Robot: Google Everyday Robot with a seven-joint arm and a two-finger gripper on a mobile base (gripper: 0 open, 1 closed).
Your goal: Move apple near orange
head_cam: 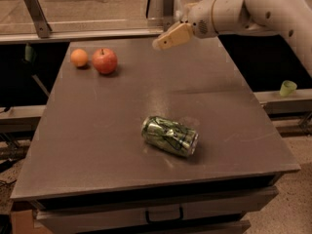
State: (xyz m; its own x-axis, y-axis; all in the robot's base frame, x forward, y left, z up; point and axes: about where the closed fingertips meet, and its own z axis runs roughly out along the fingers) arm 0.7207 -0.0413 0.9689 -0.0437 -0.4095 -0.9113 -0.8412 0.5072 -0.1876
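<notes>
The red apple (105, 61) with a short dark stem sits on the grey table (107, 130) at the far left. The smaller orange (79, 57) lies just left of it, almost touching. My gripper (162, 43) hangs in the air above the far middle of the table, well right of the apple and holding nothing. It points left toward the fruit.
A crushed green can (169, 136) lies on its side in the middle of the table. A metal rail (87, 23) runs along the far edge. A small green cup (287, 87) stands off the table at the right.
</notes>
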